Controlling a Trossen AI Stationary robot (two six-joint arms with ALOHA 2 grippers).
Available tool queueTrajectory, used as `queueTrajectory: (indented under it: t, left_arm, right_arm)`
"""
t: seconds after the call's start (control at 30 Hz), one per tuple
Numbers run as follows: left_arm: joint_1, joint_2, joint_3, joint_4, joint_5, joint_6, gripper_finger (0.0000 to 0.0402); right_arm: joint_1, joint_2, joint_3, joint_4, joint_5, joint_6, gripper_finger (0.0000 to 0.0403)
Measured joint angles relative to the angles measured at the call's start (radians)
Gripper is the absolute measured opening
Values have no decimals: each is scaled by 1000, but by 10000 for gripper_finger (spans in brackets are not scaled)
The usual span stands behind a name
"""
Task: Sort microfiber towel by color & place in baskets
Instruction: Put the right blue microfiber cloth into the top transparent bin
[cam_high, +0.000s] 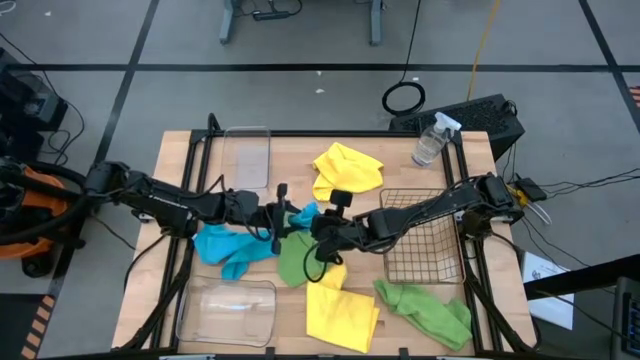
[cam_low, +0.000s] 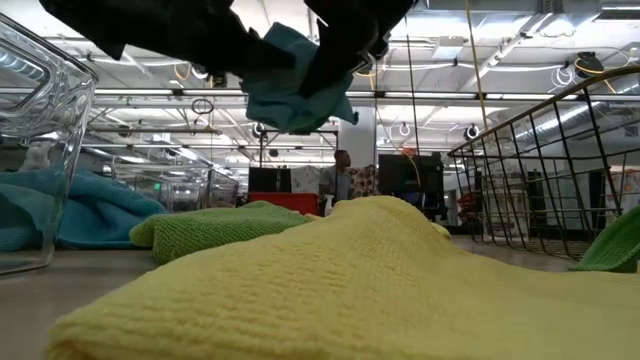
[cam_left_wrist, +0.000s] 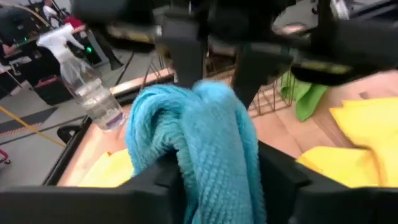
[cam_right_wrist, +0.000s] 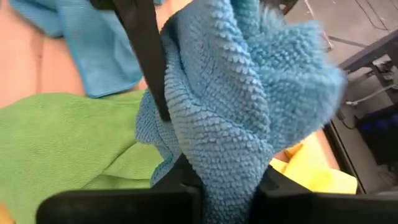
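Observation:
A bright blue towel (cam_high: 303, 214) hangs bunched in the air between my two grippers above the table's middle; the low view shows the blue towel (cam_low: 297, 88) lifted clear. My left gripper (cam_high: 277, 215) comes from the left and my right gripper (cam_high: 322, 228) from the right, and only the right one is shut on it. A second blue towel (cam_high: 232, 248) lies flat on the table beside a green towel (cam_high: 296, 260). One yellow towel (cam_high: 346, 168) lies toward the far edge, another yellow towel (cam_high: 340, 316) and a second green towel (cam_high: 426, 312) near the front edge. My left gripper (cam_left_wrist: 214, 180) is opening, with a bunched fold of the blue towel (cam_left_wrist: 211, 146) between its two fingers, coming level from the table's left. The cloth is gathered in several layers and lifted clear of the table. My right gripper (cam_right_wrist: 227, 186) pinches the same towel's crumpled bulk (cam_right_wrist: 217, 143) between its fingers, coming from the table's right. Several layers are bunched there, and the towel stands off the table with the left gripper's finger (cam_right_wrist: 147, 56) against it.
A clear tub (cam_high: 247, 158) stands at the far side, another clear tub (cam_high: 228, 312) at the near left. The dark wire basket (cam_high: 421, 236) sits under my right arm. A clear spray bottle (cam_high: 431, 141) stands at the far right corner. A person shows in the room behind.

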Motion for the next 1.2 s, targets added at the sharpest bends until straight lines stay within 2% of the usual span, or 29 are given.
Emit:
queueTrajectory:
  t: [0.2, 0.27, 0.4, 0.73, 0.87, 1.0, 1.1, 1.2]
  left_arm:
    - [-41, -61, 1, -15, -4, -19, 271]
    - [-55, -78, 1, -8, -11, -24, 295]
    - [-90, -89, 3, 3, -95, -26, 321]
    - [-123, -45, 2, 61, -99, -26, 325]
    - [-95, -7, 2, 53, -106, -22, 325]
    - [-62, 15, 2, 26, -114, 8, 324]
    - [-41, 15, 2, -18, -137, 30, 308]
    - [-24, 15, 2, -28, -152, 37, 269]
  right_arm:
    - [-3, 0, 0, -7, -93, -42, 63]
    - [-3, -3, 0, -12, -126, -58, 59]
    - [-4, -3, 0, -13, -161, -103, 46]
    - [-41, -4, 0, -15, -181, -108, 49]
    - [-49, -4, 0, -14, -184, -115, 49]
    - [-68, -4, 0, 22, -232, -145, 49]
    - [-95, -5, 0, 35, -286, -144, 49]
    - [-126, -5, 0, 29, -371, -130, 49]
